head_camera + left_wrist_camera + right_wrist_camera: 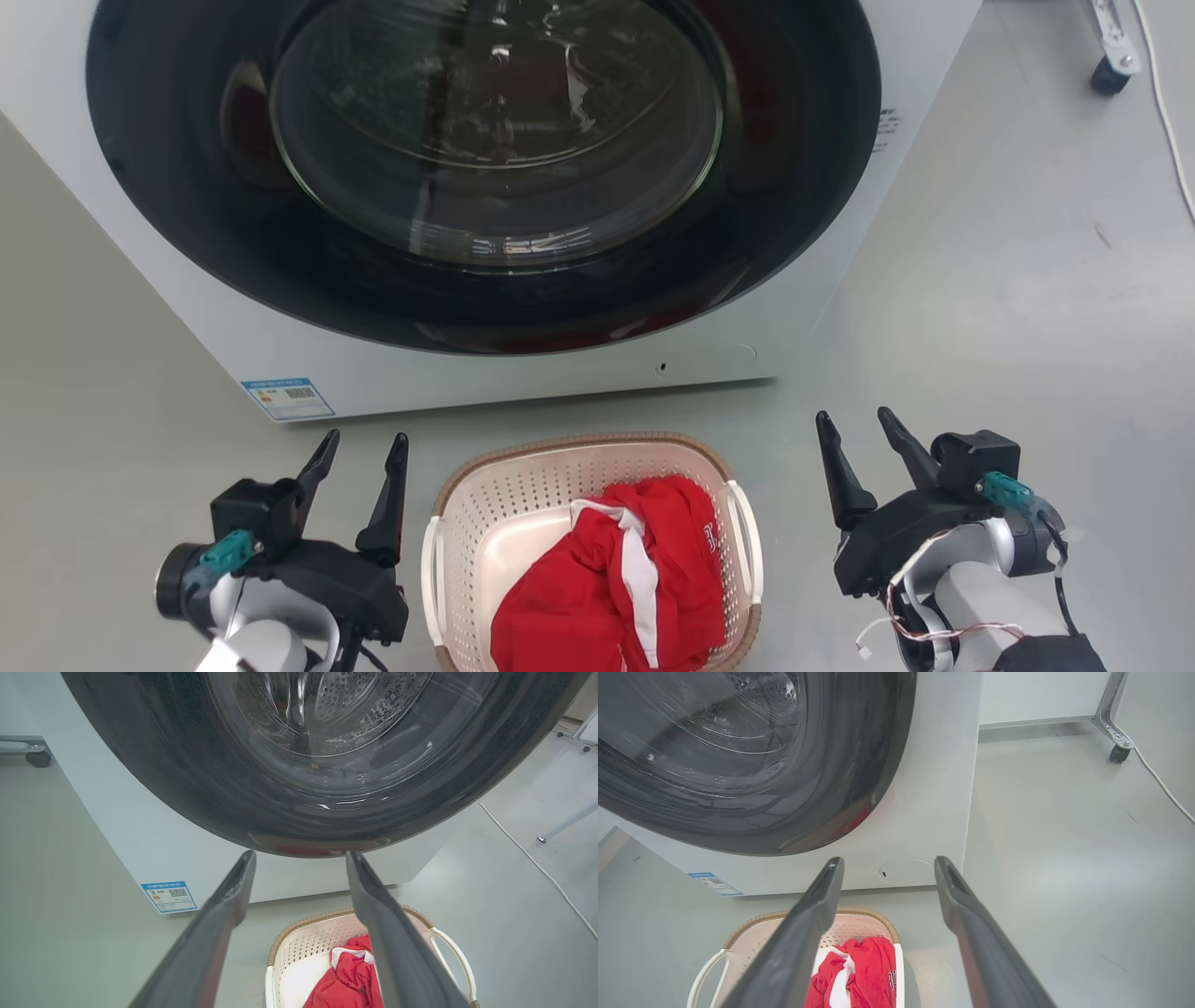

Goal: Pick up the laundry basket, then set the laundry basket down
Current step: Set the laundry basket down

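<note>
The laundry basket stands on the floor between my arms, cream with perforated walls, a brown woven-look rim and white side handles. Red and white clothes lie inside it. My left gripper hovers open to the basket's left, a short gap from the left handle. My right gripper is open to the basket's right, apart from the right handle. In the left wrist view the basket shows low between and behind my left gripper fingers. In the right wrist view the basket lies at lower left of my right gripper.
A white front-loading washing machine with a shut dark glass door stands directly behind the basket. Grey floor spreads on both sides. A caster wheel and a white cable lie at the far right.
</note>
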